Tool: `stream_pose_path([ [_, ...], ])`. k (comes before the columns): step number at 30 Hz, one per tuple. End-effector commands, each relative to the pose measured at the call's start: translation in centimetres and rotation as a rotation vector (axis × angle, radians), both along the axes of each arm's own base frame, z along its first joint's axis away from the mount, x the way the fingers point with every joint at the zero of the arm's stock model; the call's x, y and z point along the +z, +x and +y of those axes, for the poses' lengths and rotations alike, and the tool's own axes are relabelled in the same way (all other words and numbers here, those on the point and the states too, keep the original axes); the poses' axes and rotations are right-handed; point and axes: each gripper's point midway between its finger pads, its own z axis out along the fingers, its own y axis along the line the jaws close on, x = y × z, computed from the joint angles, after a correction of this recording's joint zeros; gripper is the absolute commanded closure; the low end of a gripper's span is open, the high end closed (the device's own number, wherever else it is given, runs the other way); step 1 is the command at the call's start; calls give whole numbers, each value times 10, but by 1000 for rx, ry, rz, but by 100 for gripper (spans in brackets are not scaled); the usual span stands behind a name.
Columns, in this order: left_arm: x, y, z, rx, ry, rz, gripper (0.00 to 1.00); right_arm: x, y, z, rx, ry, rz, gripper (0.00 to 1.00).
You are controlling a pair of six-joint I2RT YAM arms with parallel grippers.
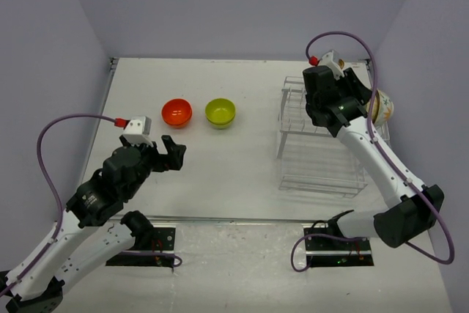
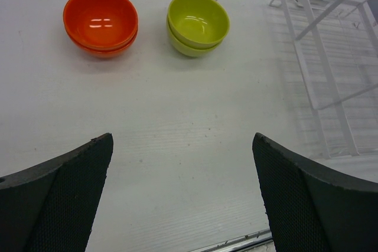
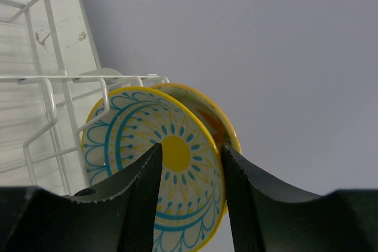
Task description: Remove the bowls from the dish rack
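**Right hand.** The right hand (image 3: 190, 149) is narrow, its fingers (image 3: 139, 199) set either side of the front patterned bowl (image 3: 136, 128). Whether the pads are pressing on it cannot be told.

**Item in hand.** That bowl stands on edge in the dish rack (image 3: 47, 110), behind a white wire upright. A second bowl (image 3: 204, 110) stands on edge just behind it, at its 1 o'clock in the wrist view. In the overhead view the pair sits at the rack's 2 o'clock corner.

**Recommended practice, in my judgement.**
- Confirm a firm pinch on the front bowl alone. A glossy bowl will slip under a light hold.
- Lift along the line of the wires until the rim clears the upright, and only then swing out toward 9 o'clock.
- Watch the second bowl. It lies close enough to be dragged or tipped.

**Left hand.** The left hand (image 2: 183, 205) is wide and holds nothing, poised above the bench (image 1: 220, 181).

**Unloaded items.** In the left wrist view the orange bowls (image 2: 100, 20) sit at its 11 o'clock. The green bowls (image 2: 198, 23) sit at 12 o'clock. Each appears to be a nested pair standing upright on the bench, apart from the other pair.

**Set-down.** Place the patterned bowl near these but not touching them.
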Motion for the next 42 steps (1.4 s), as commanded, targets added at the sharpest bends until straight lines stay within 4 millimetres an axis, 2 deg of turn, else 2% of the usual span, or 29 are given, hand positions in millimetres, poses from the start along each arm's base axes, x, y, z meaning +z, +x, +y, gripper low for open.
stream_pose_path([
  [1,6,3,-2,-6,-14,-38,0,11,-1,-3,-9,6,-61,55],
  [6,6,3,-3,-9,-14,-37,0,12,-2,-8,-8,-4,-76,73],
  [12,7,2,-3,-17,-23,-45,0,16,-5,-12,-15,-48,-102,79],
  [14,8,2,-3,-17,-24,-46,0,20,-8,-15,-28,-84,-94,85],
  [17,7,1,-4,-19,-26,-46,0,27,-8,-14,-28,-107,-119,92],
  [22,9,1,-3,-16,-28,-49,0,30,-6,-7,-21,-107,-125,100],
  [31,7,1,-3,-16,-26,-47,0,42,-9,-4,-18,-99,-141,100],
  [38,8,1,-6,-34,-29,-50,0,50,-9,11,22,-55,-172,100],
  [42,7,1,-6,-35,-27,-49,0,53,-11,13,28,-62,-162,100],
])
